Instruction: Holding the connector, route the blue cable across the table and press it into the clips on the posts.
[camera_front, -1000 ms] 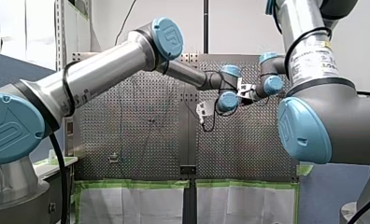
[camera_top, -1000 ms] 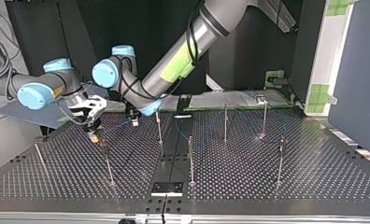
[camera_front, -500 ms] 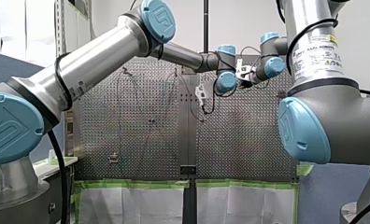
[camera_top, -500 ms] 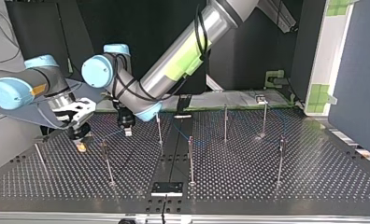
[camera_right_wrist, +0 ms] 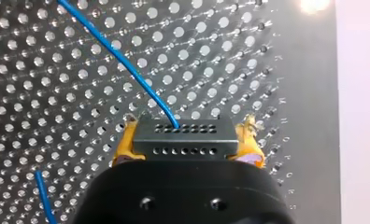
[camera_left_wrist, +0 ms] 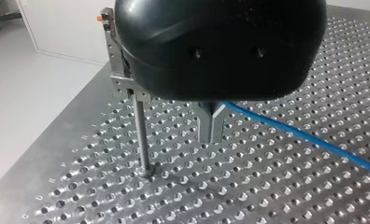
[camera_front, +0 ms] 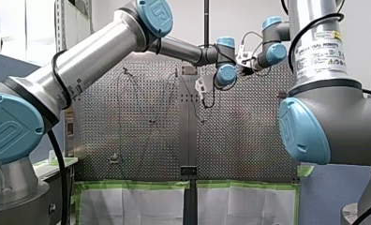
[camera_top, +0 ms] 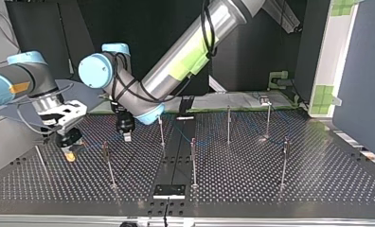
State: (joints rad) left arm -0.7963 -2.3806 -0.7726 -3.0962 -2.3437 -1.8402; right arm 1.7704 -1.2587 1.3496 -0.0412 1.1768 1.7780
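Right gripper [camera_right_wrist: 188,142], as you can see, pinches the dark grey rectangular connector [camera_right_wrist: 183,137] between its yellow pads [camera_right_wrist: 124,145], over the perforated metal table [camera_right_wrist: 57,93] near its edge. You'll find the thin blue cable [camera_right_wrist: 122,58] leaving the connector across the holes. The left gripper [camera_left_wrist: 211,126] has its metal fingers [camera_left_wrist: 205,127] pressed together beside a slim steel post [camera_left_wrist: 141,135].

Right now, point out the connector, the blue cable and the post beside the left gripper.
connector [camera_right_wrist: 192,140]: right wrist view, its dark drilled face.
blue cable [camera_right_wrist: 120,57]: right wrist view, mid-run.
post [camera_left_wrist: 142,135]: left wrist view, mid-shaft.
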